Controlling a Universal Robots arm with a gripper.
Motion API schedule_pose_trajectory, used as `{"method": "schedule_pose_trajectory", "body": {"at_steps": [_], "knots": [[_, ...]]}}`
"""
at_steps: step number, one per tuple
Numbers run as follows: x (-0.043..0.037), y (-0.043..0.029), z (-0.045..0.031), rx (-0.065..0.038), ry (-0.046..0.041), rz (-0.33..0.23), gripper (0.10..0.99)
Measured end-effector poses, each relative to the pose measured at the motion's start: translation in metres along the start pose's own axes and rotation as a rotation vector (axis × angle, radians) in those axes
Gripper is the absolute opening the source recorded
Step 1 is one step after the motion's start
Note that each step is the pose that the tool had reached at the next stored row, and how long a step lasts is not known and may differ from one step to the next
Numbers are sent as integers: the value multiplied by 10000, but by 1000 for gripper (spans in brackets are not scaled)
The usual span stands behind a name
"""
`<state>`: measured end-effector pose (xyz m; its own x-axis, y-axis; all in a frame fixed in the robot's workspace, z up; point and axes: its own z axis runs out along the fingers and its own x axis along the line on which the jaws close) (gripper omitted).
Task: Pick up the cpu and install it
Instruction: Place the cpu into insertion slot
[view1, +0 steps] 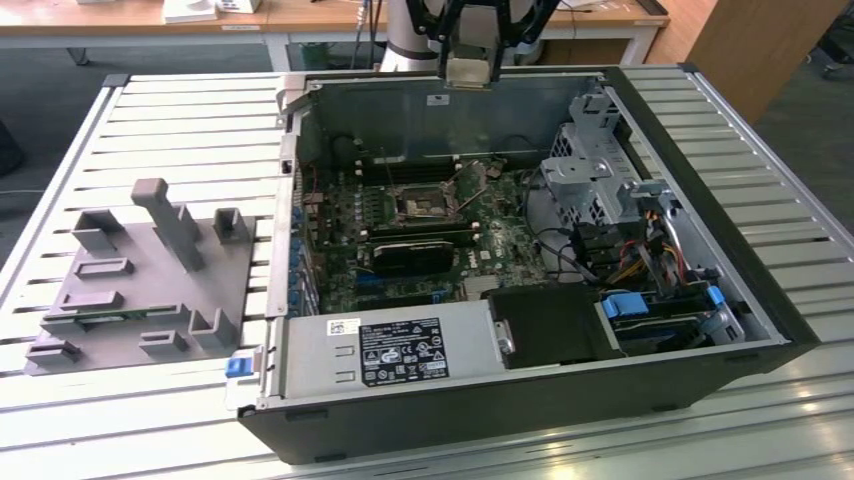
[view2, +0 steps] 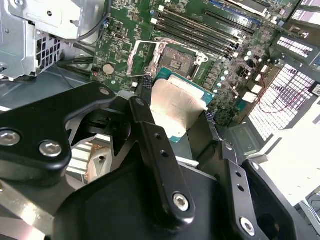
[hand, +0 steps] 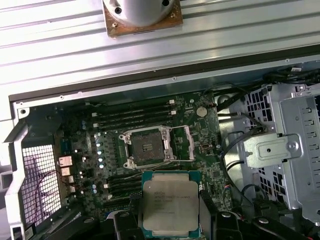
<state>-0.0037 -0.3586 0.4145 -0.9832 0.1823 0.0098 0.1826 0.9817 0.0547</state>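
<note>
Above the open case (view1: 441, 105), the gripper (hand: 172, 227) hangs with its fingers (view2: 145, 120) clamped on two opposite edges of the cpu (hand: 170, 202). The chip is in the air, its metal plate facing the first wrist view, and not yet on the board (hand: 200, 135). Below it the socket (hand: 147, 147) lies bare, with its frame (hand: 182, 142) swung open to one side. In the first wrist view the cpu appears beside the socket rather than over it, and in the exterior view it hangs near the case's far wall. The step in hand looks like the carry to the socket, and the install is undone. To do it well, the chip should probably be kept level and its edges squared to the socket's. I cannot tell from here which corner carries the key mark, so orientation needs checking. The raised frame and the cables (hand: 235, 140) nearby are the likely snags. The socket's contacts look delicate, so a straight approach seems safer than a sliding one.
</note>
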Motion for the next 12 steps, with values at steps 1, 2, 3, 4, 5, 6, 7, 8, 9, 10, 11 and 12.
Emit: {"method": "schedule_pose_trajectory", "body": {"at_steps": [1, 2, 3, 4, 5, 6, 7, 8, 9, 10, 11, 12], "knots": [[1, 0, 0, 0, -1, 15, 537], [1, 0, 0, 0, -2, 31, 537], [2, 0, 0, -1, -3, 49, 537], [3, 0, 0, -1, -4, 68, 537], [4, -1, 0, 0, -5, 90, 537], [5, -1, 0, -1, -7, 119, 537], [6, -1, 0, -1, -8, 149, 537], [6, -1, 0, -1, -10, 180, 537], [7, -1, 1, -2, -12, 210, 537], [7, -1, 0, -2, -13, 243, 537], [8, -2, 1, -3, -15, 271, 537], [9, -2, 1, -3, -16, 298, 537]]}}
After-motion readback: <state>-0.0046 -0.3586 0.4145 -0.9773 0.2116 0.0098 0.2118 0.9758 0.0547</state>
